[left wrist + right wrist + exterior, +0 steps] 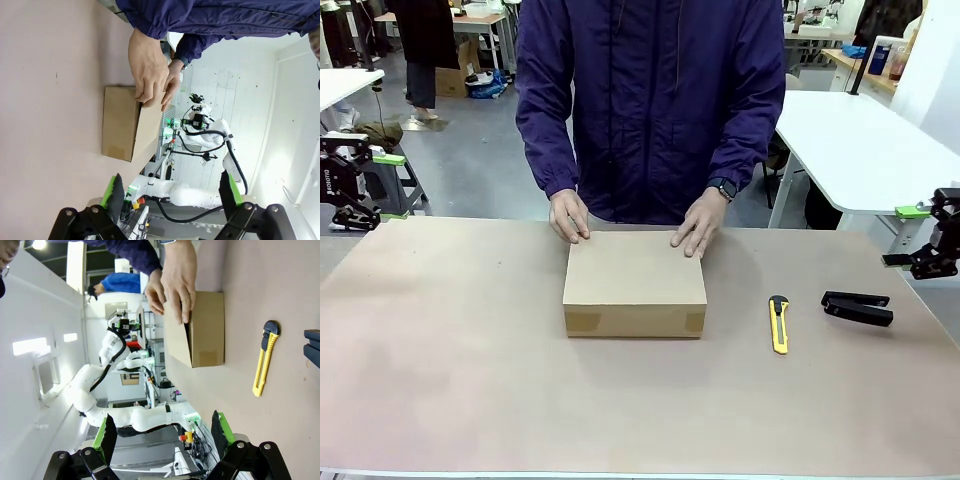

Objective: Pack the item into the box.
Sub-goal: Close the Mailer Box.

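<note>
1. The shallow brown cardboard box [635, 282] sits at the middle of the pale brown worktop [470, 380], toward the far side. The person in the dark blue jacket has both hands on its far edge: the person's hand on the left [568, 216] at the far left corner, the person's hand on the right [698, 224] at the far right corner.
2. In the wrist views the lid flap is tilted up a little from the far edge under the person's fingers, so the box looks partly open; what lies inside is hidden.
3. The box looks light and stiff, with flat, fairly smooth walls that a pinch could slip on. The hinged lid is the weak part. I judge the best hold is across a short side wall, or on the free edge of the flap.
4. The left pincer [355, 190] rests at the far left edge of the worktop, fingers spread wide, holding and touching nothing.
5. The right pincer [932, 240] hangs at the far right edge, also spread wide and empty.
6. A yellow utility knife [778, 324] and a black stapler [858, 308] lie to the right of the box, well apart from it.
</note>
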